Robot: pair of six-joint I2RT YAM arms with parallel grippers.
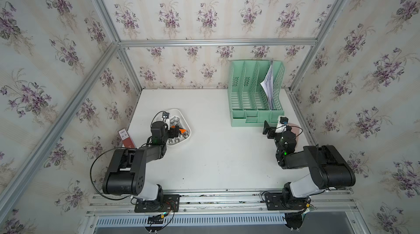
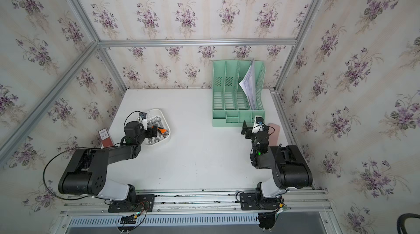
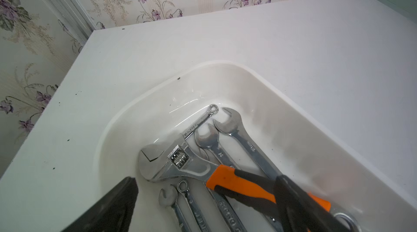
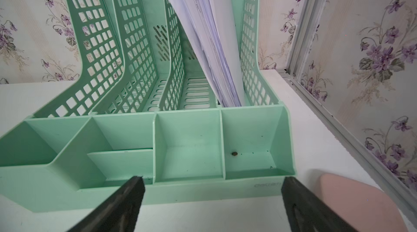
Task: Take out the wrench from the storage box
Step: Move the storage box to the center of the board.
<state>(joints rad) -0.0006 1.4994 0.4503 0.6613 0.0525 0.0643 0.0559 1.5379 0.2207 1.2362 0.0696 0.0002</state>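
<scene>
The storage box is set on the left side of the table, and several wrenches are piled in it. An adjustable wrench with an orange grip is laid across the plain chrome spanners. The left gripper is held low over the box, jaws spread wide and nothing grasped. One finger is placed above the orange grip and the other at the box's wall; inside or outside it cannot be told.

If the jaws are closed from here, the wall may be pinched along with the wrench and the light box dragged or tipped. The overlapped spanners may also be hooked and carried out together, or the slick metal may be lost mid-lift. The right gripper, likewise spread and empty, is parked before the green file rack.
</scene>
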